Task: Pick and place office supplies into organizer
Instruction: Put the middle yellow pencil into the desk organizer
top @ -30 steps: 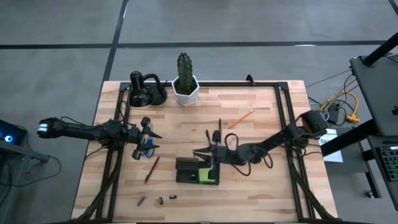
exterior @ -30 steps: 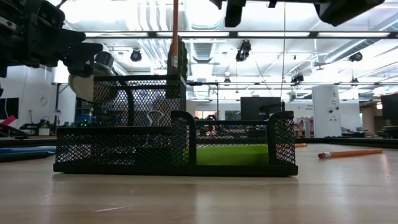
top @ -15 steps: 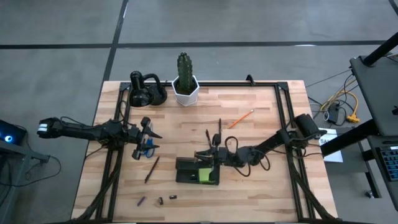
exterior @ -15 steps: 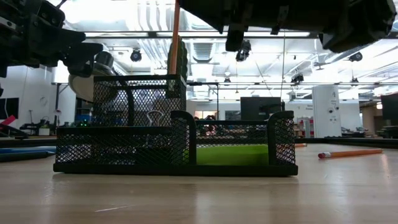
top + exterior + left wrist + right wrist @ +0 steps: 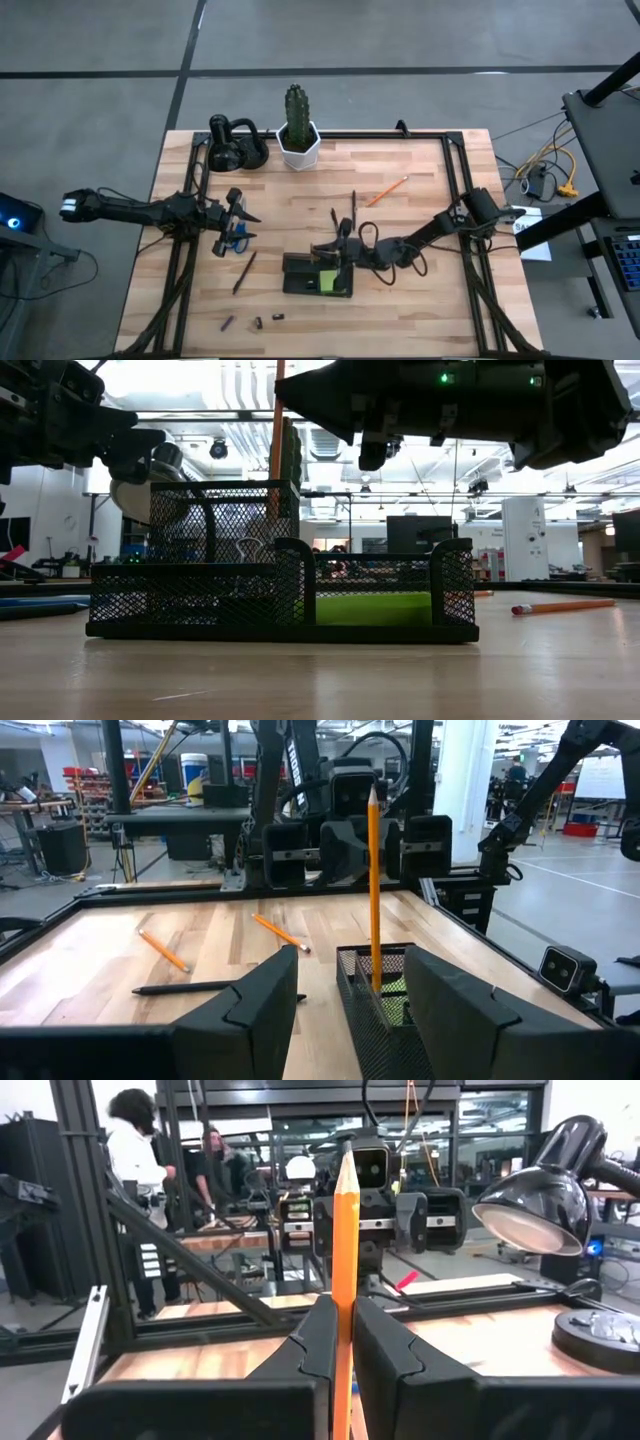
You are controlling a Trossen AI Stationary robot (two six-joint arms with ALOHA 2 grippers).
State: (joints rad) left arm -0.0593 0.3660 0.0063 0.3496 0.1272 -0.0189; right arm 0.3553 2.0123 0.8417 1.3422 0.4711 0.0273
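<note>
My right gripper (image 5: 335,252) hovers over the black mesh organizer (image 5: 316,275), shut on an orange pencil (image 5: 375,890) that stands upright, point up. The pencil's lower end is inside the organizer's tall compartment (image 5: 225,520). A lime-green sticky pad (image 5: 331,284) lies in the organizer's low compartment. My left gripper (image 5: 236,220) waits open at the table's left, above the blue-handled scissors (image 5: 235,239). Another orange pencil (image 5: 386,191), dark pens (image 5: 353,200) (image 5: 244,272) and small clips (image 5: 257,323) lie on the table. My right gripper pinches the pencil's shaft (image 5: 343,1295) between its two fingers, on the upper half below the sharpened point (image 5: 345,1165). The fingers (image 5: 318,1330) come level from the table's right and lie across the pencil. The pencil is upright, its lower end (image 5: 375,982) down in the mesh compartment.
A white hexagonal cactus pot (image 5: 298,141) and a black desk lamp (image 5: 236,146) stand at the far edge. Dark rails (image 5: 186,250) (image 5: 462,215) run along the table's left and right sides. People stand in the room beyond the table (image 5: 135,1150).
My right gripper has come down and moved a little toward the table's left, over the organizer, staying shut on the pencil. The upright pencil has sunk with it, its lower end going deeper into the tall compartment.
</note>
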